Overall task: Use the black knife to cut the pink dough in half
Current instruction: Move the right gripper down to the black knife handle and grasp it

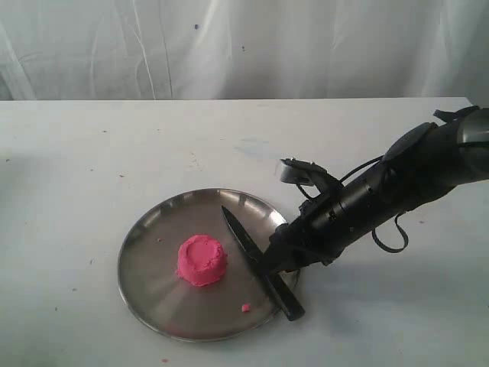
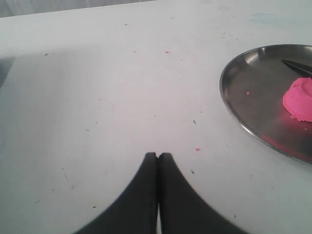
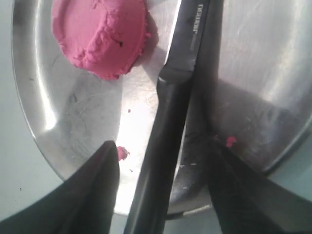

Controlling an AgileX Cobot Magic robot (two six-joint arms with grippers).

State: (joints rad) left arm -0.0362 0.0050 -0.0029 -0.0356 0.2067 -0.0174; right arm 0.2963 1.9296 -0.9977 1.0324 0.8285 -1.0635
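Observation:
The pink dough [image 1: 202,260] [image 3: 100,36] is one round flat-topped mound near the middle of the steel plate [image 1: 153,252]. To its right lies the black knife [image 1: 256,260] [image 3: 170,122], blade on the plate and handle crossing the rim onto the table. My right gripper [image 1: 276,260] [image 3: 163,146] is open and low over the handle, one finger on each side with a gap to both. My left gripper [image 2: 157,155] is shut and empty over bare table. It is well apart from the plate [image 2: 253,92] and the dough [image 2: 300,99], and out of the exterior view.
A tiny pink crumb [image 1: 246,307] lies on the plate near its front rim, and another [image 3: 230,141] sits by the right finger. The white table [image 1: 92,153] has small specks. A white curtain [image 1: 229,46] hangs behind it.

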